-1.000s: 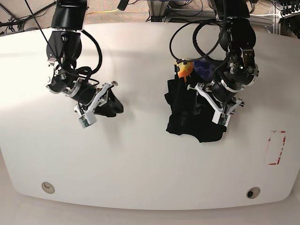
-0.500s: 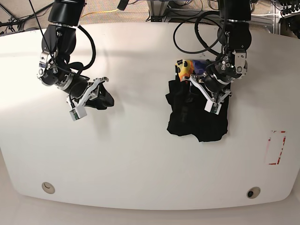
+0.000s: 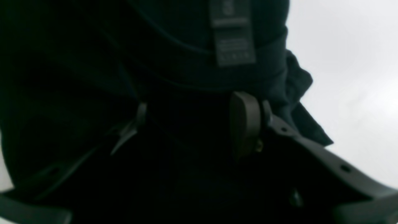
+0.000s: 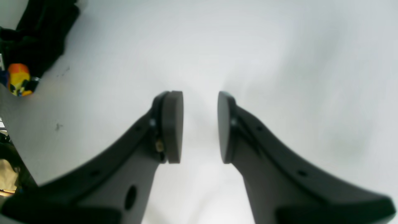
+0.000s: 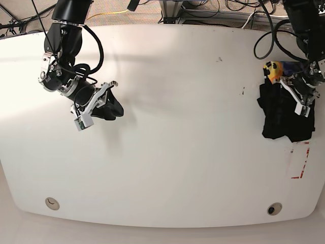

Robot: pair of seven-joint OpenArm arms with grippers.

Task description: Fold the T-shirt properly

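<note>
One T-shirt (image 5: 282, 116), two arms with two grippers, one white table (image 5: 177, 152).

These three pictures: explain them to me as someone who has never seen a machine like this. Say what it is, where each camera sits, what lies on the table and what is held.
This is a robot with two arms over a white table. Each arm ends in a two-fingered claw.

The base view looks down on the whole table from above. The other two pictures come from small cameras mounted on the wrists, each looking out along its own claw.

The only loose thing on the table is a black T-shirt, folded up near the right edge of the base view, with a bit of its orange-yellow print showing.

The left claw is down on that shirt. Its wrist picture is nearly filled with dark cloth lying between the fingers, but it is too dark to say whether they grip.

The right claw hangs over bare table, open and empty.
</note>
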